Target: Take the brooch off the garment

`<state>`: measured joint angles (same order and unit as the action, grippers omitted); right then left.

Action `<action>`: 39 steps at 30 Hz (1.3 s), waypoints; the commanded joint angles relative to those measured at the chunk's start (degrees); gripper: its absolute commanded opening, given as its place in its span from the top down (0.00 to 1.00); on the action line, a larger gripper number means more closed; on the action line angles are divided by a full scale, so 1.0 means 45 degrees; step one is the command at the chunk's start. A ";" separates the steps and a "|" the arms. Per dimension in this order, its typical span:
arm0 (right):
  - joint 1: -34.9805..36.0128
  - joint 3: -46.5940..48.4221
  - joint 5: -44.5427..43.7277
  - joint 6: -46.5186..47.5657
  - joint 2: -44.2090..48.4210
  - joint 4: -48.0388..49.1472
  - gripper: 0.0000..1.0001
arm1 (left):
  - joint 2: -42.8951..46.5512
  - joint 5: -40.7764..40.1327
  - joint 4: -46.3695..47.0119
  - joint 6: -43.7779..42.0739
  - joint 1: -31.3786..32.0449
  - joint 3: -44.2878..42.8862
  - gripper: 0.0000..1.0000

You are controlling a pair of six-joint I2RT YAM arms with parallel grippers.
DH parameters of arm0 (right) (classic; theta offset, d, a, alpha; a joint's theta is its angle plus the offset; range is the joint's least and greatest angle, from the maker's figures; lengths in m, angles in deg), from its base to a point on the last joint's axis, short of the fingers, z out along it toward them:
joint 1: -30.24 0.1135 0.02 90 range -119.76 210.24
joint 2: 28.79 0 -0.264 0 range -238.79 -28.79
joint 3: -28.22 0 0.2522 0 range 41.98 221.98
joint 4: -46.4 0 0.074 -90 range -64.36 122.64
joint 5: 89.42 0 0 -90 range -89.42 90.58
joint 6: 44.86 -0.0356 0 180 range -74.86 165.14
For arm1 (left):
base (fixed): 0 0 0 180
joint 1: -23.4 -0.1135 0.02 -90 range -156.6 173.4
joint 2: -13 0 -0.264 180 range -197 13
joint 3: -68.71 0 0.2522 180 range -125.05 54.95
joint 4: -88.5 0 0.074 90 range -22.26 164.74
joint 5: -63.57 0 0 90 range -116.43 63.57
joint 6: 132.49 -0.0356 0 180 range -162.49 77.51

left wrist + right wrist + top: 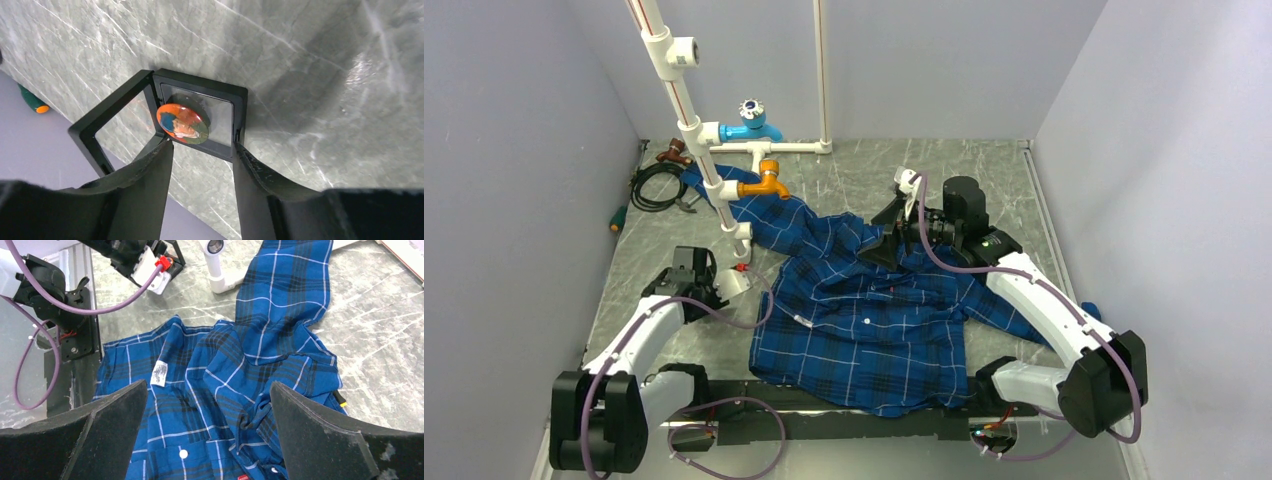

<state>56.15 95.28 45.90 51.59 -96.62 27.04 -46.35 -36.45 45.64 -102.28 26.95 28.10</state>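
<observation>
Here — brooch [182, 123] lies just beyond the left end effector [202, 146].

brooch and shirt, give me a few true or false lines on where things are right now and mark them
1. The brooch is pinned to the shirt. False: it lies in an open black case on the table, off the shirt.
2. The left gripper has its jaws apart, one on each side of the case's near edge. True.
3. The right gripper is clamped on the shirt's collar. False: its jaws are wide open above the shirt and hold nothing.
4. A white label shows on the shirt. True.
</observation>
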 commanded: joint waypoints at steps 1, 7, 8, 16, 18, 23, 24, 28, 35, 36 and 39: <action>-0.0055 0.0243 -0.0128 0.0200 -0.0029 0.0161 0.04 | 0.0317 0.1257 -0.1462 0.0410 -0.0047 -0.1154 0.45; -0.0440 0.0523 -0.0368 0.0201 -0.0381 -0.0763 0.05 | 0.0839 0.3016 -0.3318 0.0499 0.0395 -0.2587 0.39; -0.0609 0.0647 -0.0348 0.0256 -0.0525 -0.1085 0.05 | 0.0965 0.3168 -0.3543 0.0435 0.0604 -0.2771 0.39; -0.2639 0.2228 -0.1130 0.2207 -0.2416 -0.4897 0.12 | 0.1088 0.4373 -0.4681 0.1109 0.3737 -0.4053 0.37; -0.3356 0.2547 -0.1613 0.2817 -0.2867 -0.5877 0.14 | 0.0071 0.4337 -0.4670 0.2031 0.5038 -0.4985 0.35; -0.4725 0.3064 -0.2882 0.4037 -0.3678 -0.7076 0.15 | -0.3674 0.4946 -0.5595 0.4543 0.6773 -0.9235 0.27; -0.4970 0.3193 -0.3108 0.4276 -0.3859 -0.7282 0.15 | -0.4443 0.5025 -0.5636 0.4908 0.7007 -1.0128 0.26; -0.6003 0.3797 -0.3598 0.5046 -0.4710 -0.7995 0.19 | -0.7555 0.4811 -0.6298 0.6099 0.7990 -1.4283 0.26; -0.7218 0.4114 -0.3788 0.5762 -0.5467 -0.8562 0.28 | -1.1759 0.4217 -0.6825 0.7891 0.8581 -2.0367 0.29; -0.7320 0.4113 -0.3773 0.5849 -0.5577 -0.8618 0.30 | -1.2319 0.3936 -0.6884 0.7927 0.8627 -2.1002 0.30; -0.7550 0.3986 -0.3753 0.6007 -0.5850 -0.8683 0.35 | -1.3585 0.3437 -0.6607 0.7935 0.8652 -2.1890 0.33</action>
<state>23.02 111.45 29.22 75.66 -121.69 -10.21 -102.35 -17.65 16.78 -69.71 65.62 -65.56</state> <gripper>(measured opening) 0.675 0.685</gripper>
